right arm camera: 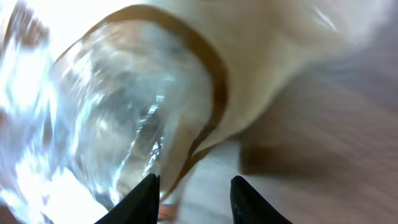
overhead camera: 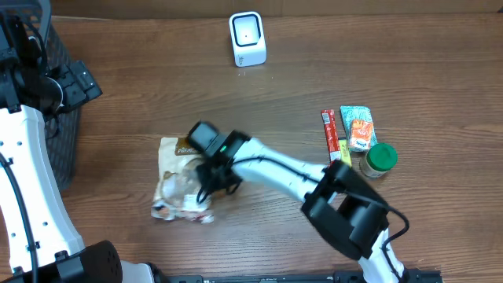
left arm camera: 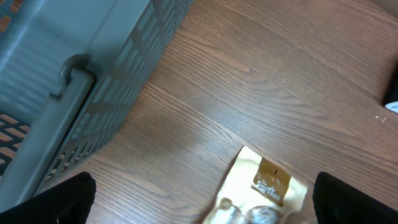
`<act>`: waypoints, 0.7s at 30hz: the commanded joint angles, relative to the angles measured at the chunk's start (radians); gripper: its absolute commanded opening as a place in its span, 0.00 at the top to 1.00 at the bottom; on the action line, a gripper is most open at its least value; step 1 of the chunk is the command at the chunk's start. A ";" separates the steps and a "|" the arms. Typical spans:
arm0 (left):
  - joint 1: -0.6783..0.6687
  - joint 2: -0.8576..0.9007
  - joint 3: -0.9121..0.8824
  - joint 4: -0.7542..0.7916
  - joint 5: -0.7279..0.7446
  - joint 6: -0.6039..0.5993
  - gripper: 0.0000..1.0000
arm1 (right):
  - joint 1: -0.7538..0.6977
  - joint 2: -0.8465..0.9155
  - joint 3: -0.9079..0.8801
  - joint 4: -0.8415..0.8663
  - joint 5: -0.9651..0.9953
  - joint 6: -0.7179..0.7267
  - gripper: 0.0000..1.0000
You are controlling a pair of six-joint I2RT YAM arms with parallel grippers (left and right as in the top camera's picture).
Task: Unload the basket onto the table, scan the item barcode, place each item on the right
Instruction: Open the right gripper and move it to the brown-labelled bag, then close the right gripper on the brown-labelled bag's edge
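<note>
A cream snack bag with a gold label and a clear window lies crumpled on the wood table, left of centre. My right gripper is down on the bag's right side. In the right wrist view the bag fills the frame, blurred, and its edge sits between the narrowly parted fingertips of the right gripper, which is part open. The white barcode scanner stands at the back centre. My left gripper hangs wide open above the table, with the bag's top below it, untouched.
A grey slatted basket stands at the table's left edge. To the right lie a red stick pack, a green and orange packet and a green-lidded jar.
</note>
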 commanded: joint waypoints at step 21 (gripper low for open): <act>-0.002 0.004 0.017 0.000 0.004 0.008 0.00 | 0.007 -0.011 0.167 0.133 0.124 -0.074 0.58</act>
